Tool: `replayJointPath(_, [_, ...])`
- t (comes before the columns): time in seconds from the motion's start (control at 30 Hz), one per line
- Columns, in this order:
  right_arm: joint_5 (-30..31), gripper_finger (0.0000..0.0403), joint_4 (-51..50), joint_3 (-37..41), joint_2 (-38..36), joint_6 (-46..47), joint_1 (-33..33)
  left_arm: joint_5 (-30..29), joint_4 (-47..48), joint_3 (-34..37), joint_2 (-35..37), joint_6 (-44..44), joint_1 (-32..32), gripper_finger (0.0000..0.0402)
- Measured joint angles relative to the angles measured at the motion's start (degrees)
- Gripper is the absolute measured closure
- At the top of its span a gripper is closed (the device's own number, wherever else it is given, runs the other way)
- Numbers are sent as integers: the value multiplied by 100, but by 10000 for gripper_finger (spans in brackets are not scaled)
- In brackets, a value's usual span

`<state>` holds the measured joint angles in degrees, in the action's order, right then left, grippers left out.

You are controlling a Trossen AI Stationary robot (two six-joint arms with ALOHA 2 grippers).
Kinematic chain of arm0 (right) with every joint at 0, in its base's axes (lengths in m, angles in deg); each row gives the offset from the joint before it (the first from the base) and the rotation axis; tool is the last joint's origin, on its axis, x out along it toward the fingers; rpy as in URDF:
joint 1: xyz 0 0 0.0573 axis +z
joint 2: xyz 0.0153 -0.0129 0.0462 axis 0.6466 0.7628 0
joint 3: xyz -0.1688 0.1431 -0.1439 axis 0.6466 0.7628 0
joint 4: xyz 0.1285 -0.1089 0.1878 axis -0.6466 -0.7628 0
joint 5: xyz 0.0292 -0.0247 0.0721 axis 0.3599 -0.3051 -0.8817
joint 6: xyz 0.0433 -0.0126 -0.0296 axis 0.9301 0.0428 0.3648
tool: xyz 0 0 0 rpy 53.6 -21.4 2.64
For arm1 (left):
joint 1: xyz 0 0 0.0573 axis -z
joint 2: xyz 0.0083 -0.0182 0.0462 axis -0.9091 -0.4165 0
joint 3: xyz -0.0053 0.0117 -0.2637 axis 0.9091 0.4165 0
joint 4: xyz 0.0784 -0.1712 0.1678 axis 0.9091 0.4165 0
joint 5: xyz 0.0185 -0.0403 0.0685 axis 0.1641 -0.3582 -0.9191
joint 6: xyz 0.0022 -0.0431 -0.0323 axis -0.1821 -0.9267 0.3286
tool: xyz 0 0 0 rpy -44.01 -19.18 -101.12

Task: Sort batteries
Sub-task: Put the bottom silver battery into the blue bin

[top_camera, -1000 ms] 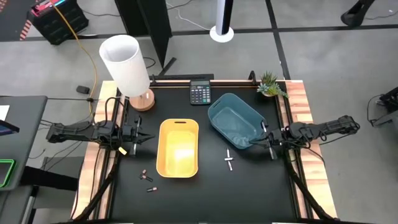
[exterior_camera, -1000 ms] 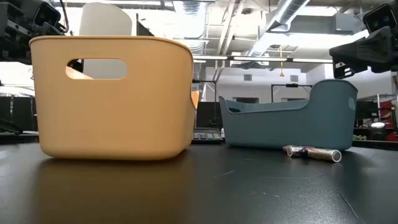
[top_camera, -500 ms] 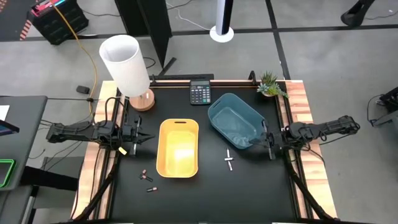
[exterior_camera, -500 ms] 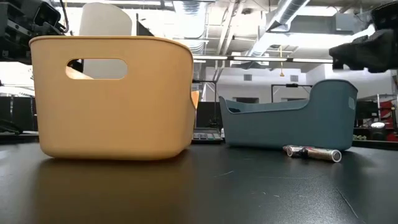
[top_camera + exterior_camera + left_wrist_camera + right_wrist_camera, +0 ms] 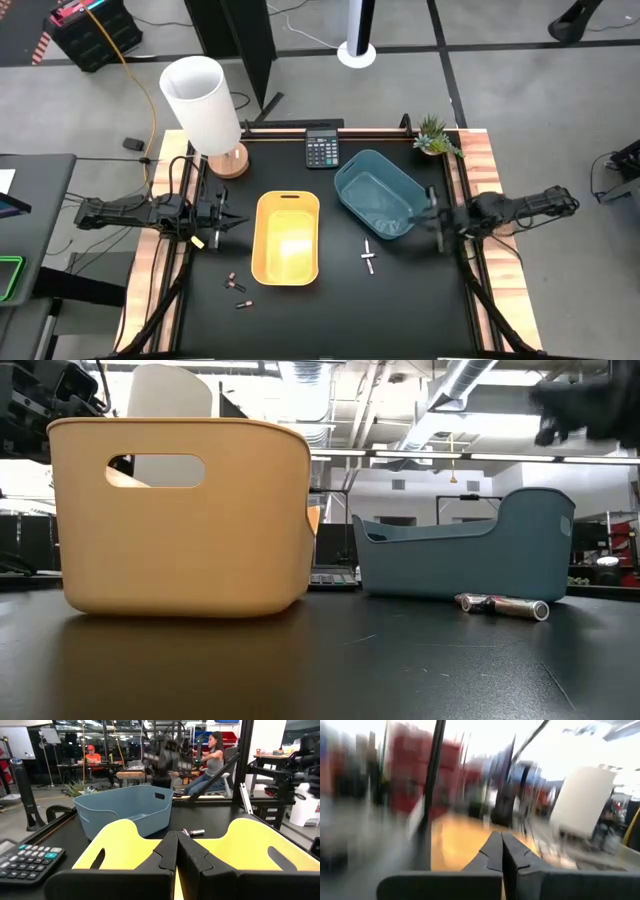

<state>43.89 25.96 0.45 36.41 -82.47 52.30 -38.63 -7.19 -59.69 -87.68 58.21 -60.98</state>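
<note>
- My right claw (image 5: 437, 222) has pulled back from the blue bin (image 5: 377, 192) since a second ago and now hangs just off its near corner, fingers pressed together on nothing.
- I judge that as resetting, not yet a pick; no sorting has been done by this arm.
- My left claw (image 5: 218, 214) has not moved, parked beside the yellow bin (image 5: 287, 238), fingers likewise closed and empty.
- Both bins look empty from above.
- The silvery batteries (image 5: 368, 257) lie on the tabletop (image 5: 400, 300) between the two bins; the brownish batteries (image 5: 237, 288) lie near the yellow bin's front-left corner.
</note>
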Motion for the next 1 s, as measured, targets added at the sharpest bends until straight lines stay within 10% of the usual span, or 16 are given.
replayJointPath(0.13, [8,394,1937,-31,60,1723,-64,0,-40,0,-1,-665,0,401])
replayJointPath(0.33, [-36,394,1701,-630,1250,2513,114,-1,-417,0,-2,-1358,1,401])
replayJointPath(0.7, [-26,394,2833,-3064,5381,1277,848,-3,-838,0,0,-1310,0,402])
replayJointPath(1.0, [-580,393,-805,-5063,7242,2327,1095,-3,-903,0,0,-1923,0,401])
